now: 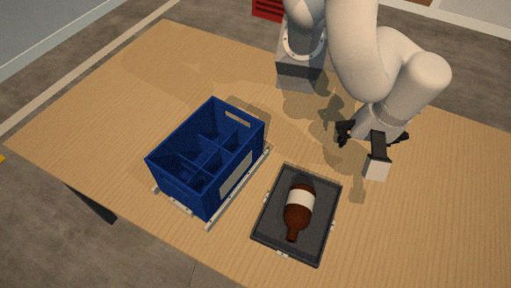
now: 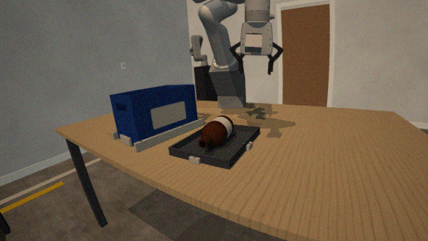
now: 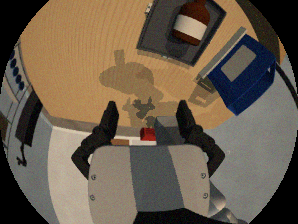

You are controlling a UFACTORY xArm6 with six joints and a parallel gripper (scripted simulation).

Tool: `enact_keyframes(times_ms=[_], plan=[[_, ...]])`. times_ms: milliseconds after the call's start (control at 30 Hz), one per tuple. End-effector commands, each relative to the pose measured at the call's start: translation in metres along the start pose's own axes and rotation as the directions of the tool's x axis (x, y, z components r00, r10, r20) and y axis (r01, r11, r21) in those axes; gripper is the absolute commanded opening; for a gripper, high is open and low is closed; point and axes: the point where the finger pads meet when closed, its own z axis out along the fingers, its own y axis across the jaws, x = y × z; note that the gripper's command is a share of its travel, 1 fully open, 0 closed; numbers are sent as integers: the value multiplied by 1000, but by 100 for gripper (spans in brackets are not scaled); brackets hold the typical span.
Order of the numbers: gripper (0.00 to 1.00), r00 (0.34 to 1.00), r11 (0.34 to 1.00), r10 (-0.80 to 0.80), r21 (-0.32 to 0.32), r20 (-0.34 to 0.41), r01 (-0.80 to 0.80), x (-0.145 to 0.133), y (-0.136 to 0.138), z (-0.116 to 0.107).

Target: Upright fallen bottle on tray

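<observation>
Your grey gripper with black fingers is spread wide with nothing between its fingertips, hanging in the air above the wood-grain table and pointing down. The brown bottle with a white label band lies on its side, below your hand and out in front of it, well apart from the fingers. Its broad base end is the part nearer to you, and its neck points away from the hand. It rests inside the dark grey, low-rimmed rectangular tray, which sits flat on the table, lower than your hand and farther from the arm's base, with small pale blocks at its sides. To the right of your hand, beyond the tray's side, you have the open-topped blue crate with inner dividers, standing level and well clear of the fingers. A long pale rail runs along the crate's side that faces the tray. Neither crate nor tray is held by your gripper, and the bottle is not upright
</observation>
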Motion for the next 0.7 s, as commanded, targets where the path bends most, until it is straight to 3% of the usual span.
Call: enact_keyframes(times_ms=[0,33,267,333,400,467,667], plan=[[100,999,999,39,36,1,-39,32,11,1],[100,998,997,60,54,-5,-60,51,20,1],[100,998,997,60,54,-5,-60,51,20,1],[100,993,990,112,87,-42,-108,96,50,0],[100,993,990,112,87,-42,-108,96,50,0],[100,988,987,137,98,-70,-130,119,68,-1],[100,988,987,137,98,-70,-130,119,68,-1]])
